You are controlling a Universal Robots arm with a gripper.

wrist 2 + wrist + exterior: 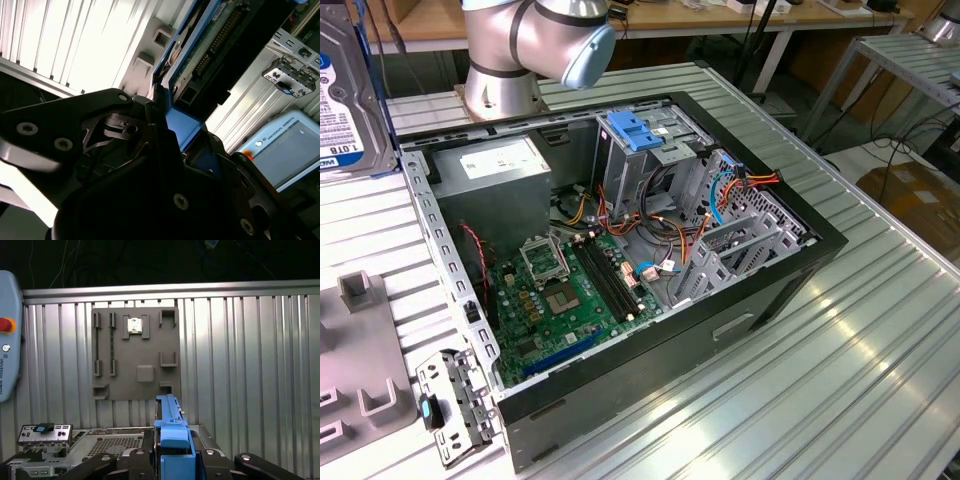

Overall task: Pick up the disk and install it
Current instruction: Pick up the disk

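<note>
The disk (342, 100), black and silver with a white and blue label, hangs in the air at the exterior view's left edge, above the table. In the second wrist view the disk (220, 45) shows its connector edge and blue plastic bracket. My gripper (175, 132) is shut on that bracket end. In the first wrist view the blue-edged disk (169, 420) stands on edge between the black fingers (145, 452) of the gripper (172, 455), high over the table beside the open computer case (115, 442).
The open computer case (800, 235) lies on the ribbed metal table, with a blue-latched drive cage (635, 130), a grey power supply (495, 165) and loose cables. A grey fixture plate (135, 352) and a metal port plate (455, 405) lie beside it. A teach pendant (7, 335) rests nearby.
</note>
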